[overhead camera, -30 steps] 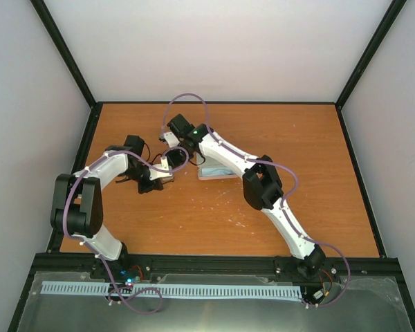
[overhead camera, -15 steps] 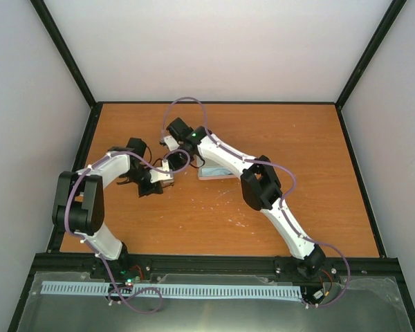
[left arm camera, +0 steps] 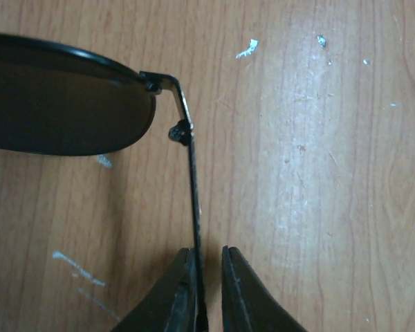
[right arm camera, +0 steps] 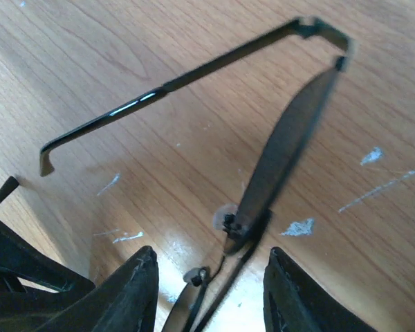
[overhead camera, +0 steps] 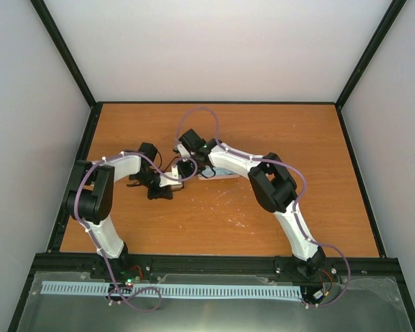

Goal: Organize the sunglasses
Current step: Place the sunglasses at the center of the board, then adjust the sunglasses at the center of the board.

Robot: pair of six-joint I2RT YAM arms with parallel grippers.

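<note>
The sunglasses [left arm camera: 62,104] have a thin black frame and dark lenses, and they lie open just over the wood. In the left wrist view one slim arm [left arm camera: 192,194] runs down between the fingers of my left gripper [left arm camera: 207,259]. It leans on the left finger, and a narrow gap shows before the right finger [left arm camera: 238,290]. My right gripper [right arm camera: 211,259] stands open with its fingers on either side of the sunglasses' [right arm camera: 283,145] bridge, touching nothing. From above, both grippers [overhead camera: 159,190] [overhead camera: 185,168] meet left of centre and hide the glasses.
A pale blue-grey flat thing [overhead camera: 220,174] lies on the table [overhead camera: 297,152] right in front of the right forearm, partly covered by it. Black frame posts and white walls close in the table on three sides. White scuffs mark the wood.
Both wrists have shifted a little to the right with the glasses between them. The left jaws have parted slightly from the arm they were pinching. The right elbow has folded in.
</note>
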